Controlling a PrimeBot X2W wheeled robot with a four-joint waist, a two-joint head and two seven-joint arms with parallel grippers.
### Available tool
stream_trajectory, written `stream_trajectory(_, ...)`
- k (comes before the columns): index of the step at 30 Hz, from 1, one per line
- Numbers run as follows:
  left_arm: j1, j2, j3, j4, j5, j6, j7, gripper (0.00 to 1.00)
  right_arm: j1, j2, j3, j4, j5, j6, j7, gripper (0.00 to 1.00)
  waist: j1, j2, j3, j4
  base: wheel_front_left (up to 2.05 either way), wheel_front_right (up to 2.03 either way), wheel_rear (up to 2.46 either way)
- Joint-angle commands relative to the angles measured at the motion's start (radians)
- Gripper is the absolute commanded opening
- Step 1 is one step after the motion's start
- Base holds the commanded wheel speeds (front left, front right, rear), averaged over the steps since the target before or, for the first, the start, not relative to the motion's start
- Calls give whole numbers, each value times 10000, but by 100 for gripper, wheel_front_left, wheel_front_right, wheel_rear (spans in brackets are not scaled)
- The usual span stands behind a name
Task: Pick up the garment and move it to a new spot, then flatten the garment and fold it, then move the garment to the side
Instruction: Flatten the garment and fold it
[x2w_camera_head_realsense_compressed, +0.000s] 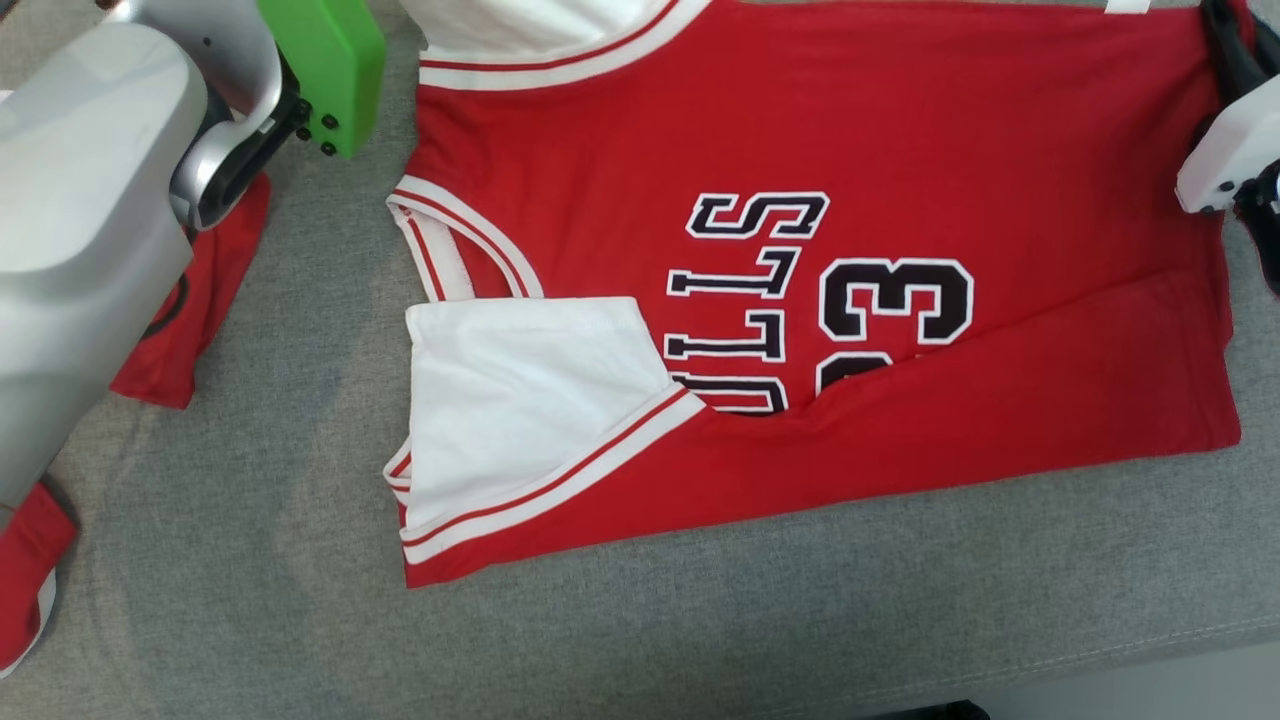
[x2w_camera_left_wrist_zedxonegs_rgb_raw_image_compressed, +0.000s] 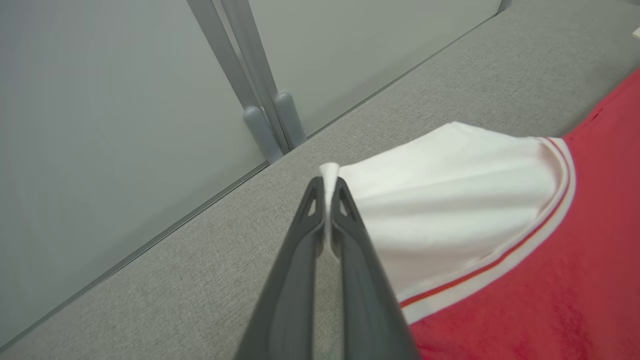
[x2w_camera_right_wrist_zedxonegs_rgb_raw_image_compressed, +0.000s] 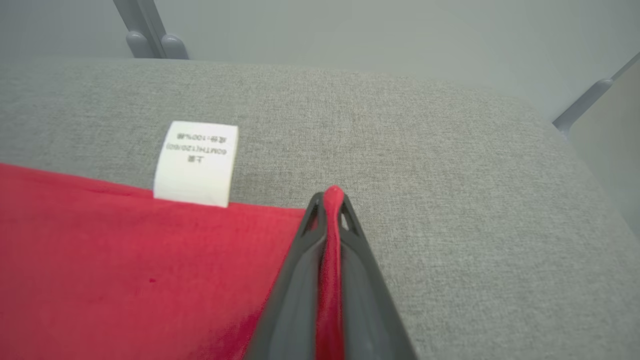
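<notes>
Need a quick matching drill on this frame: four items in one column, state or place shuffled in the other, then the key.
Items
1. left gripper
2. right gripper
3. care label
4. green block

States or places
A. shut on a red edge of the jersey
B. on the pale arm, upper left of the head view
C. shut on white jersey fabric
D. lying on the grey surface, at the red hem

Pairs: 1-C, 2-A, 3-D, 4-B
</notes>
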Motion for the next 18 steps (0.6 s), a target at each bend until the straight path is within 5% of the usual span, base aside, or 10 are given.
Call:
stream_trajectory(1, -145, 3, 114, 144, 45, 123, -145, 0, -185, -194, 39, 8, 45, -17, -174, 0, 0, 0, 51, 6, 0, 0, 0)
stream_trajectory(11, -554, -613, 373, 1355, 353, 437, -1532, 0, -719, -225, -65, -1, -261, -17, -765, 0, 0, 0, 240, 146, 0, 0, 0)
stream_trajectory(18, -72, -879, 144, 1979, 456, 106, -2150, 0, 96, -335, -653, -792, -722, -17, -757, 0, 0, 0, -187, 302, 0, 0, 0)
